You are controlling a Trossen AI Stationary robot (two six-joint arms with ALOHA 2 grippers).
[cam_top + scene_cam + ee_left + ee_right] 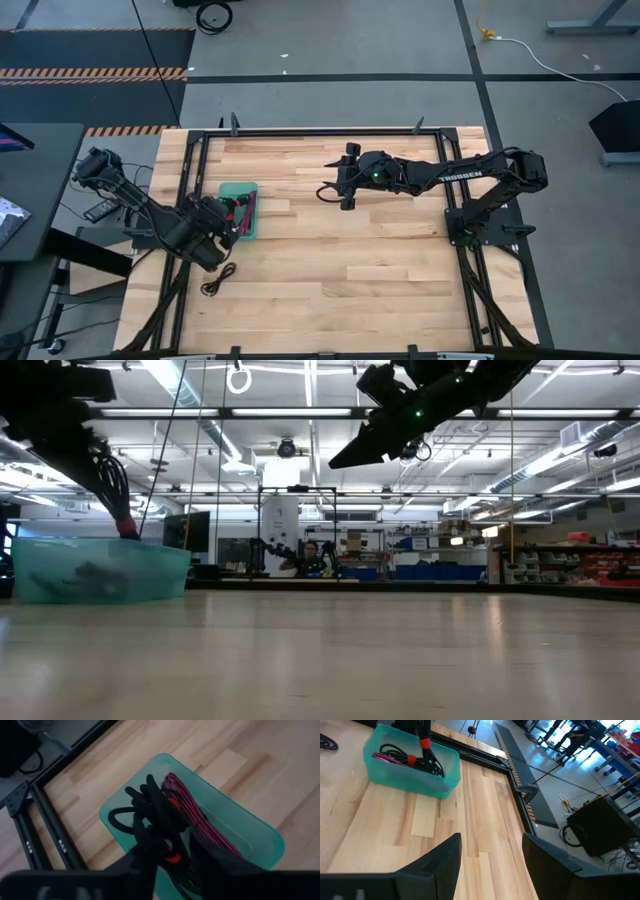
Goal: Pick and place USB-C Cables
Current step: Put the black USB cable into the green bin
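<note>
Wooden table (pixel 340 270) fills the middle of the high view. At nine o'clock the left gripper (pixel 232 222) hangs over the teal tray (pixel 238 188), which holds USB-C cables (pixel 243 212); one more black cable (pixel 219 279) lies on the table at seven o'clock, so the job seems mostly done. White "TROSSEN" lettering shows on the right arm, whose right gripper (pixel 344 177) waits, partly open, at twelve o'clock.

Low view: the tray sits at nine o'clock.

Left wrist view: black and magenta cables lie in the tray; whether the fingers grip one, I cannot tell.

Right wrist view: open fingers, nothing held.
</note>
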